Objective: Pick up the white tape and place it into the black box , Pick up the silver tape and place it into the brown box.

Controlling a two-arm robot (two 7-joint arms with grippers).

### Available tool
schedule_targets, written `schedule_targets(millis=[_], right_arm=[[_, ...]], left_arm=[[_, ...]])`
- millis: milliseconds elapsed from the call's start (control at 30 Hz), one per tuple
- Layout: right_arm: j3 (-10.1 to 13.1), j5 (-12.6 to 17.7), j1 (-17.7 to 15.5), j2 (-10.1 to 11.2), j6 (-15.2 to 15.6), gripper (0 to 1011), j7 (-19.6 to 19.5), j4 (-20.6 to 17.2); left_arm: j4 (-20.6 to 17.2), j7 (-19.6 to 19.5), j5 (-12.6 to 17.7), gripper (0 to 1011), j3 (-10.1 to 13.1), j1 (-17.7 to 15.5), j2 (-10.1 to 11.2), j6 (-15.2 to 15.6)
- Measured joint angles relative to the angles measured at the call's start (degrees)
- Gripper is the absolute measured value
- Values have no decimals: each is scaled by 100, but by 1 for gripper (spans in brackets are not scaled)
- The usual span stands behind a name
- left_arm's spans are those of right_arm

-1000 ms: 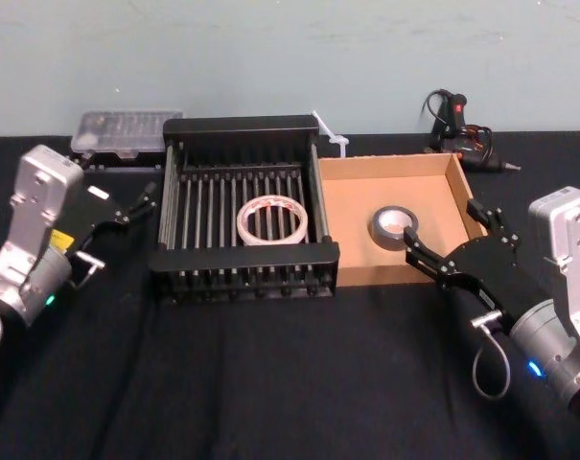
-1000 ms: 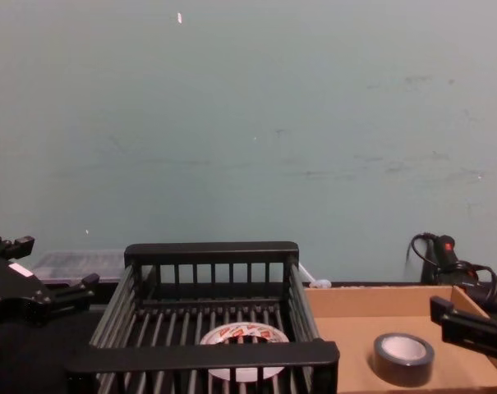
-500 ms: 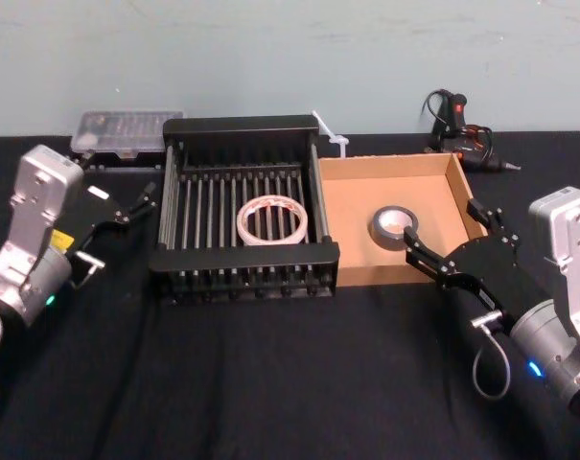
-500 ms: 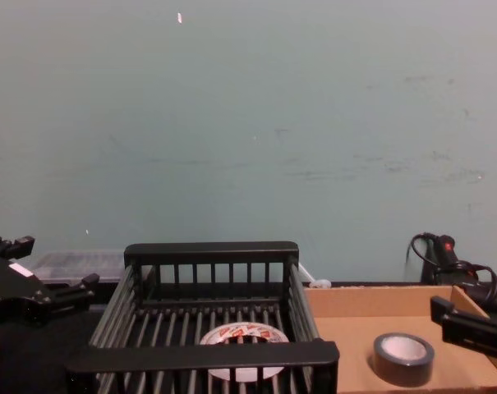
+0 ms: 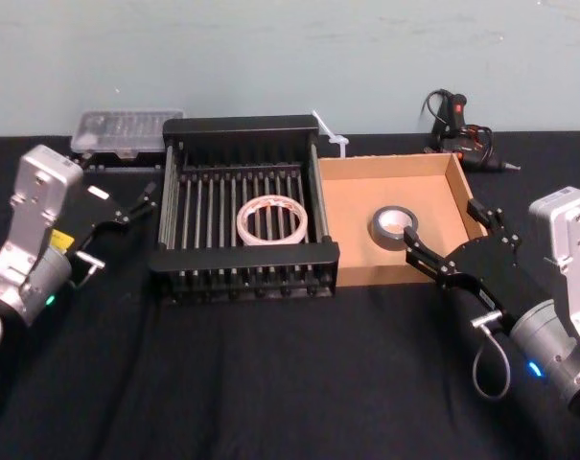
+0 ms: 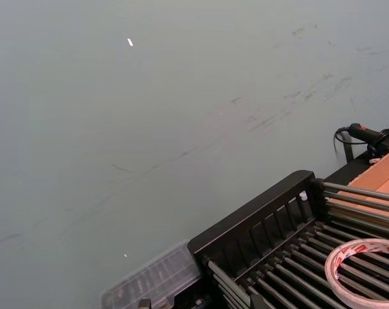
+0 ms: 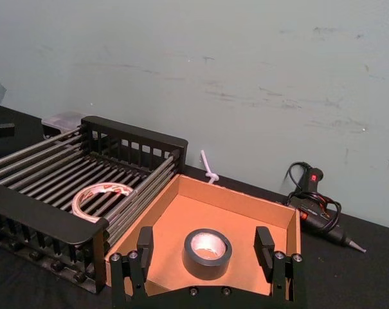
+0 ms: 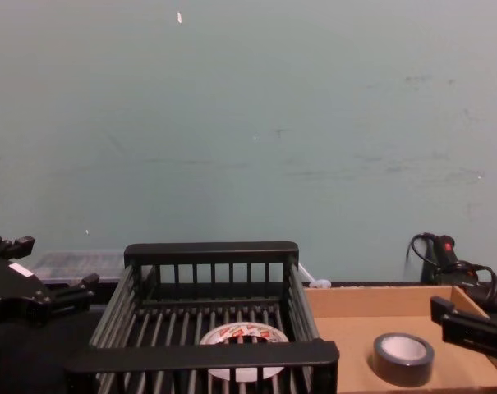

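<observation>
right gripper (image 5: 445, 241) hovering at the near right corner of the brown box (image 5: 352, 243), fingers (image 7: 144, 244) spread wide and holding nothing, silver tape (image 7: 207, 253) sitting between them farther in, flat on the cardboard floor. left gripper (image 5: 134, 203) hanging over the desk (image 5: 270, 374) just left of the black box (image 5: 243, 259), prongs apart and holding nothing. white tape (image 5: 271, 219) lying flat on the slatted floor of the black box, the two boxes touching side by side.
</observation>
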Motion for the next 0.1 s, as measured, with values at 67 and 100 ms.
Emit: schedule_targets(millis=[67,100], right_arm=[[0,0,0,0,0,1002,0,0],[0,0,0,0,0,1002,0,0]], left_arm=[[0,0,0,1001,0,0,0,0],[0,0,0,1002,0,0,0,0]])
